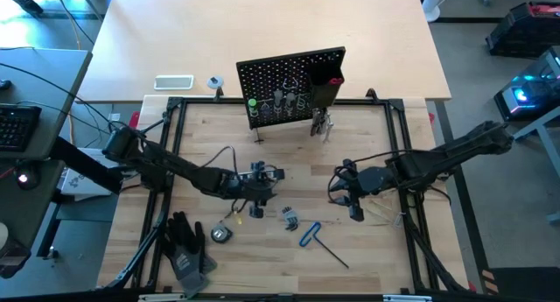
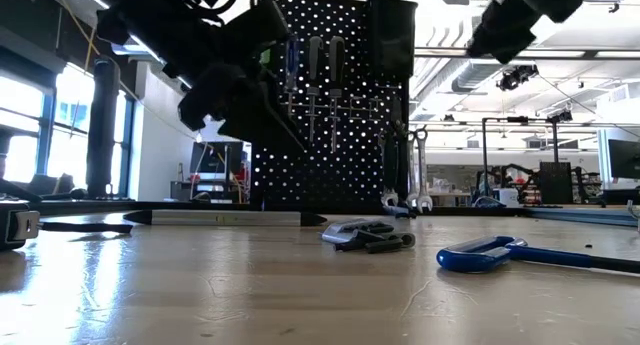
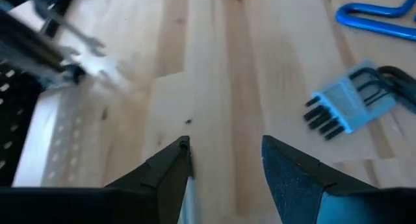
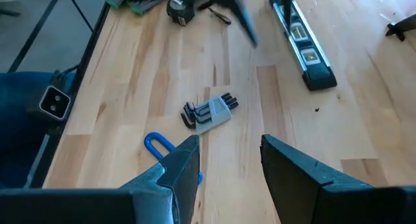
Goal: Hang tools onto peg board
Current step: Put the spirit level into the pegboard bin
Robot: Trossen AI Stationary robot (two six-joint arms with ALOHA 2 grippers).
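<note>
The black peg board (image 1: 289, 79) stands upright at the table's far side. Screwdrivers hang on it in wire rings (image 2: 320, 70), and silver wrenches (image 2: 418, 170) hang at its right end. On the table lie a folding hex key set (image 4: 211, 112), a blue-handled hex key (image 1: 311, 235) and a long black level (image 4: 302, 45). My left gripper (image 3: 224, 152) hovers open above the table's middle, left of the hex key set (image 3: 351, 104). My right gripper (image 4: 231, 149) hovers open right of centre, pointing slantwise down toward the hex key set. Neither has anything between its fingers.
Black work gloves (image 1: 184, 245) and a small tape measure (image 1: 219, 234) lie near the front left. A white flat device (image 1: 173, 82) sits left of the board on the pale table. A black frame (image 1: 398, 162) borders the wooden work surface. Bare wood lies between the two grippers.
</note>
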